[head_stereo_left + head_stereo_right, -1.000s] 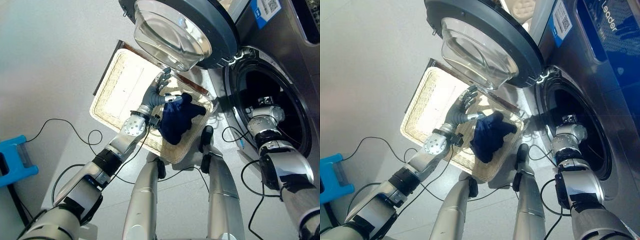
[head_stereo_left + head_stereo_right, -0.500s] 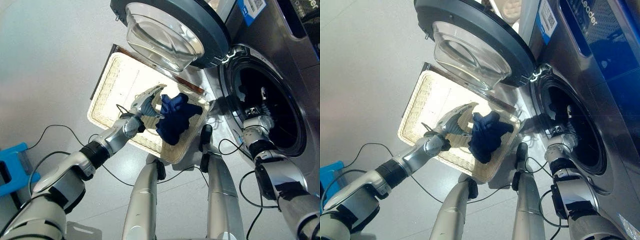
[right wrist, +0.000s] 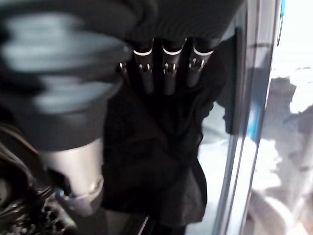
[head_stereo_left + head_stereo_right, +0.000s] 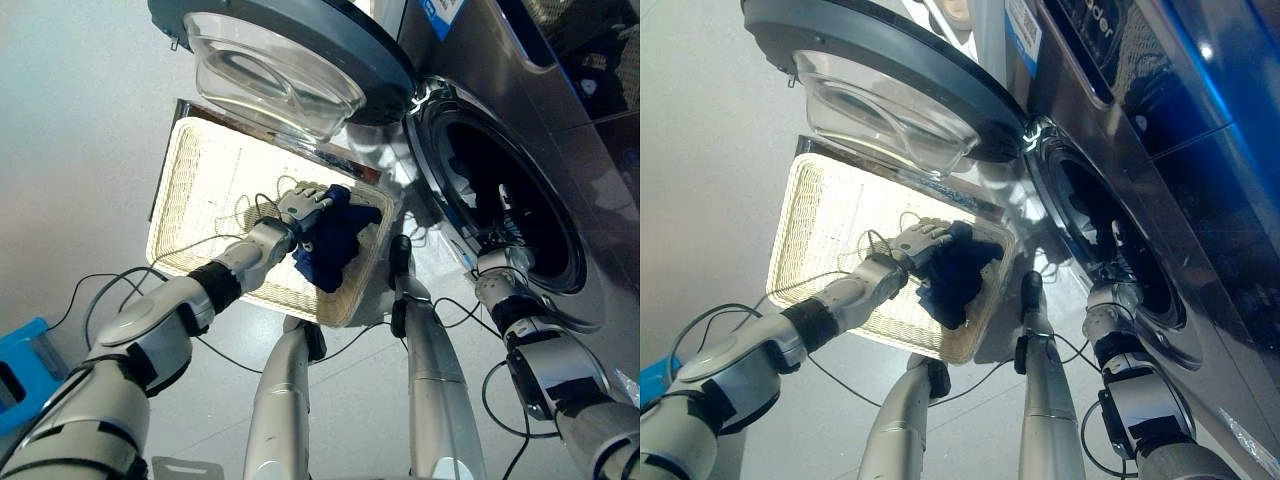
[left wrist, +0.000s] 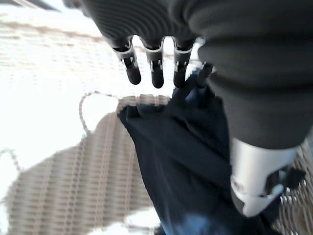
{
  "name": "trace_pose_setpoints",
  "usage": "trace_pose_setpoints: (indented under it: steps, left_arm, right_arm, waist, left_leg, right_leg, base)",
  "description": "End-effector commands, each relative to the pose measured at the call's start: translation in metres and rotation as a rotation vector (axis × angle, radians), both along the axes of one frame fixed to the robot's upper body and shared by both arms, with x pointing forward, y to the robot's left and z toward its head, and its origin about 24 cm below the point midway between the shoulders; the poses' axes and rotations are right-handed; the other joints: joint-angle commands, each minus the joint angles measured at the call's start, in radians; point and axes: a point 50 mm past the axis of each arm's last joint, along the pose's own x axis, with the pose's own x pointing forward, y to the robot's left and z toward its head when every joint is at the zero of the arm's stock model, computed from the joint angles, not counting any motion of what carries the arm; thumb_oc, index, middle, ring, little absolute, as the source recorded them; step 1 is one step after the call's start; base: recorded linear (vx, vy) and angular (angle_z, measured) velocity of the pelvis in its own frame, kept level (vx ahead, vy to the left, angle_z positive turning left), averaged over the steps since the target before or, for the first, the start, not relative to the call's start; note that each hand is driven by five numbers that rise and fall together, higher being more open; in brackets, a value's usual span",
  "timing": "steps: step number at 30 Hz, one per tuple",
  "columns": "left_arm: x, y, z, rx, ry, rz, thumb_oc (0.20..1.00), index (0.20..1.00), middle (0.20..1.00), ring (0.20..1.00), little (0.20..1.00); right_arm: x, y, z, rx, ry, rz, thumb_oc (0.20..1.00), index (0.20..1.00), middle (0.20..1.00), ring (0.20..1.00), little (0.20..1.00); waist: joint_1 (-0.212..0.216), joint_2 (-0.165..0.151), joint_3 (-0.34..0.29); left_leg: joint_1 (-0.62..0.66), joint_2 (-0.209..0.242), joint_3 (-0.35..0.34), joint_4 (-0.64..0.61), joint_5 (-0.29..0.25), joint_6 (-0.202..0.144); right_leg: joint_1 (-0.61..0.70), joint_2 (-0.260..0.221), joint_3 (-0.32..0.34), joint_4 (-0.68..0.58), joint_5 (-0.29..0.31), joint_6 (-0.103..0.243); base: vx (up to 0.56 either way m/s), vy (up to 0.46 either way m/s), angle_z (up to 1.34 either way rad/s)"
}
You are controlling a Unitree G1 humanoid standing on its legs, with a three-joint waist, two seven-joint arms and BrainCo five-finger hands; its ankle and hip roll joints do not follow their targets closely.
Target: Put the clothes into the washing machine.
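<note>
The left hand [image 4: 305, 203] reaches into the shallow wicker basket [image 4: 205, 185] on the floor, its fingers [image 5: 154, 68] straight and relaxed above the dark blue garment [image 4: 328, 243], their dark tips just over the cloth's upper edge and not curled round it. The garment lies crumpled at the end of the basket nearest the machine, touching the woven bottom. On the robot's right, the right hand [image 3: 166, 63] is at the round opening of the washing machine [image 4: 1140, 130]; its fingers [image 3: 168, 73] hang straight over a dark piece of clothing [image 3: 156, 161] draped below them by the opening's rim, and I cannot tell whether they touch it. Beyond the basket, the machine's round door [image 4: 290, 50] stands swung wide open, its clear glass bowl hanging over the basket's far edge.
</note>
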Motion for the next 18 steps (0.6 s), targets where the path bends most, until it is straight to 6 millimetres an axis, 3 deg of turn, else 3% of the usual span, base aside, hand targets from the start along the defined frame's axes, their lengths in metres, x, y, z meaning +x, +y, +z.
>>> trace_pose_setpoints:
  steps: [1,7,18]
  left_arm:
    - [0.003,0.006,-0.003,0.103,0.012,0.029,1.0,1.0,1.0,1.0,1.0]
    - [0.004,0.005,-0.018,0.239,0.07,0.048,1.0,1.0,1.0,1.0,1.0]
    - [0.012,0.01,-0.009,0.509,-0.002,-0.025,1.0,1.0,1.0,1.0,1.0]
  right_arm:
    - [0.001,0.006,0.016,0.057,-0.147,-0.008,1.0,1.0,1.0,1.0,1.0]
    - [0.004,0.038,0.019,0.133,-0.233,0.065,1.0,1.0,1.0,1.0,1.0]
    - [0.007,0.052,0.037,0.197,-0.361,0.1,1.0,1.0,1.0,1.0,1.0]
  waist:
    - [-0.022,0.003,-0.021]
    - [-0.039,-0.025,-0.021]
    - [-0.054,-0.056,-0.021]
  left_leg:
    - [-0.018,-0.019,0.091,0.105,-0.097,-0.054]
    - [-0.033,-0.01,0.101,0.06,-0.065,-0.063]
    - [-0.088,0.001,0.107,0.011,-0.029,-0.08]
  right_leg:
    - [0.033,0.031,-0.026,-0.03,0.031,0.128]
    - [0.018,0.052,-0.016,-0.059,0.052,0.135]
    - [-0.033,0.072,-0.001,-0.102,0.093,0.144]
  base:
    - [0.0,0.0,0.0]
    - [-0.01,-0.01,-0.03]
    - [0.0,-0.004,-0.03]
